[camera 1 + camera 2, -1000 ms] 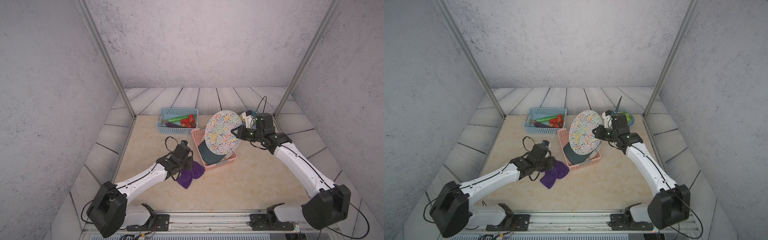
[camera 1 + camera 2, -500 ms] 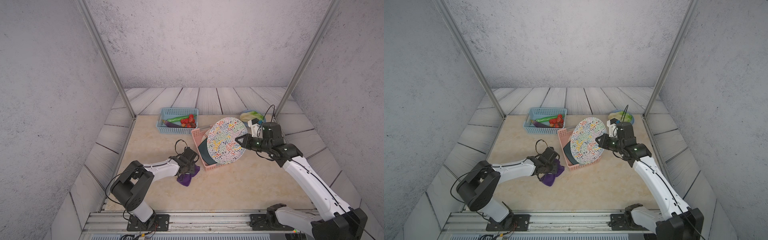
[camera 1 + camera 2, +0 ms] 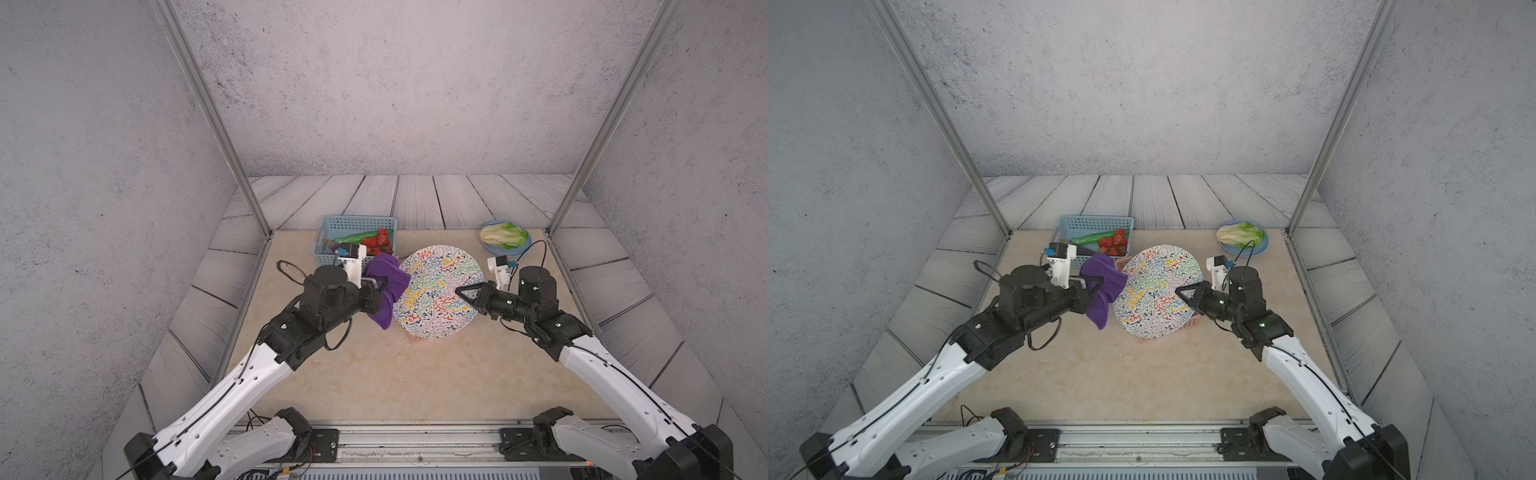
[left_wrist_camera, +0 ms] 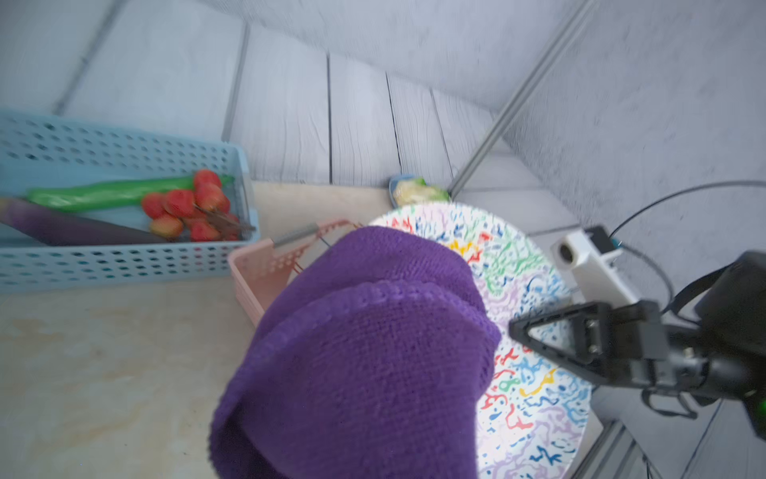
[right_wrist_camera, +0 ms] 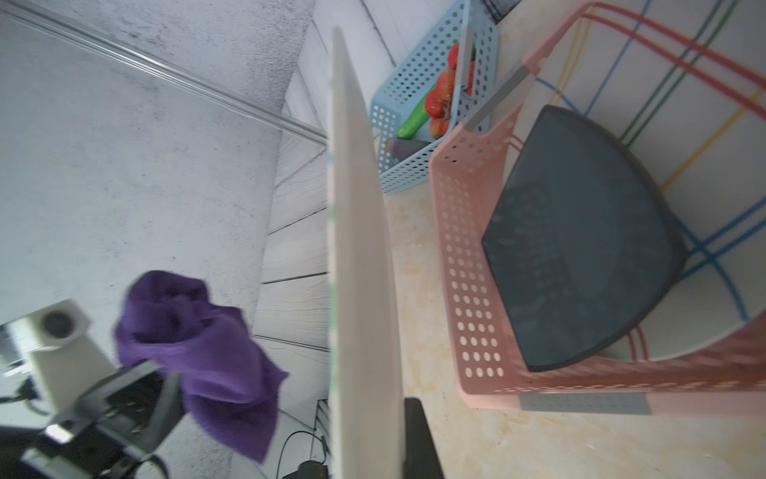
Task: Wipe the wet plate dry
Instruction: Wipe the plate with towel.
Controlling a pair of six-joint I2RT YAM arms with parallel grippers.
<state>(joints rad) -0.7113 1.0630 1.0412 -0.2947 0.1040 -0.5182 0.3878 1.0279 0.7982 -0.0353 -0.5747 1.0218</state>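
A: Looking at the plate — held up in the air, tilted steeply, over the pink basket near the middle of the table.

B: Pinched at the rim by the right tool, with jaws shut on that edge. Probably done that way to leave the whole patterned face bare for wiping.

A: And turned toward the left arm. Seen edge-on from the right wrist, with the plain back facing the basket.

B: Over to the left tool — closed on a bunched purple cloth, with loose folds hanging below the grip.

A: Gripped in a wad, likely to put a thick soft pad against the plate rather than the tool itself.

B: Touching yet? Hard to call from above, with cloth overlapping the rim there. From the right wrist, though, a clear gap between cloth and face.

A: So just beside, not pressing. Judging the wipe itself as not yet begun.

B: Worth noting the dark plate lying in the basket underneath — a handy catch for drips, perhaps.

A: At the back, the blue basket of vegetables and the dish of lettuce, no part of this job.

B: One-edge grip, though — risk of swivelling under a firm push. Best met with light strokes toward the held rim.
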